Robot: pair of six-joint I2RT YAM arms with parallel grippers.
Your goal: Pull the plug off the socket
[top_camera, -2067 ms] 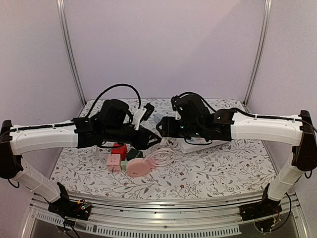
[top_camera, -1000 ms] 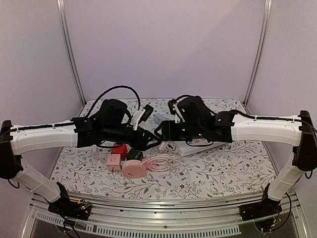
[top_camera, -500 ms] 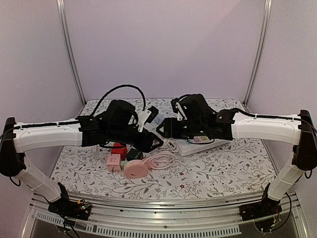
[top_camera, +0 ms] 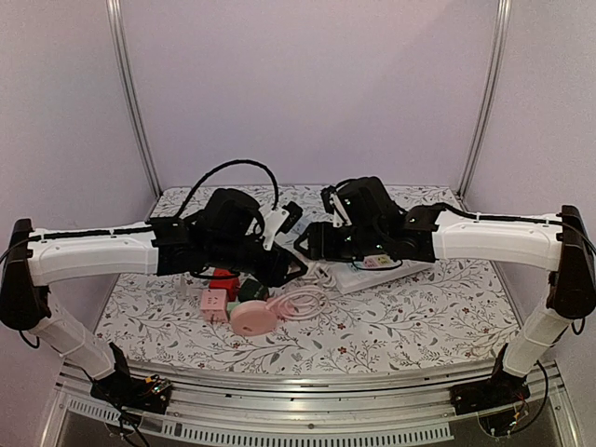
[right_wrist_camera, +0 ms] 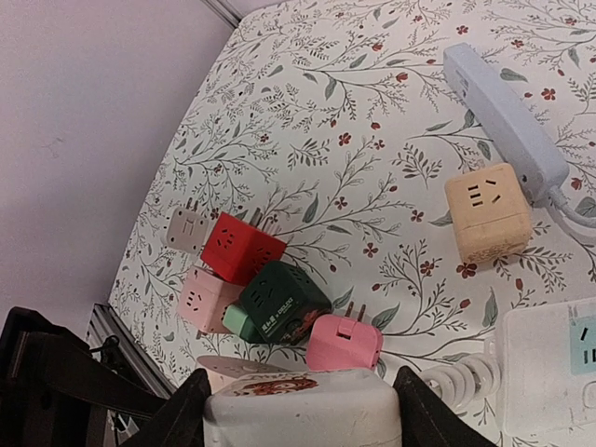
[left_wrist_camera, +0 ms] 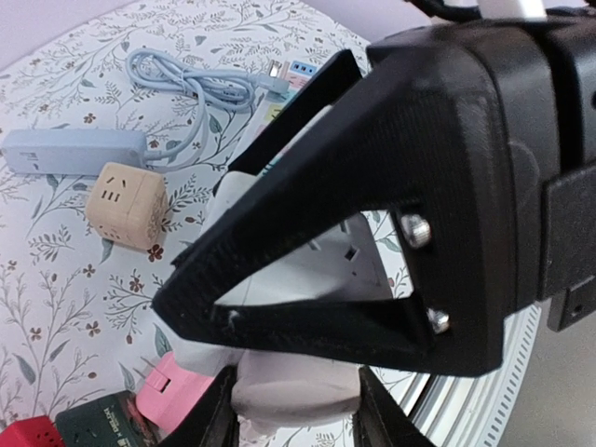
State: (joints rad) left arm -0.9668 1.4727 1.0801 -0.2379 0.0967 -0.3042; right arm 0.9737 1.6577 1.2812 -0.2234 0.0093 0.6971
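My left gripper (left_wrist_camera: 296, 402) is shut on a white rounded plug body (left_wrist_camera: 296, 386) at the bottom of the left wrist view. My right gripper (right_wrist_camera: 303, 414) is shut on a white socket block (right_wrist_camera: 303, 405) with a red print on top. In the top view the left gripper (top_camera: 294, 268) and right gripper (top_camera: 310, 248) meet tip to tip above the table's middle. The right gripper's black body (left_wrist_camera: 438, 168) fills the left wrist view. The join between plug and socket is hidden.
A white power strip (top_camera: 377, 272) lies under the right arm, its coiled white cable (top_camera: 303, 300) beside it, near a pink round reel (top_camera: 250, 320). Red (right_wrist_camera: 244, 247), dark green (right_wrist_camera: 284, 300), pink (right_wrist_camera: 209, 298) and beige (right_wrist_camera: 487, 212) cube adapters, a pink plug (right_wrist_camera: 345, 343) and a light blue strip (right_wrist_camera: 503, 112) lie around.
My left arm has barely moved and is still beside the right gripper. The right gripper shifted slightly. The pink reel slid a little to the left.
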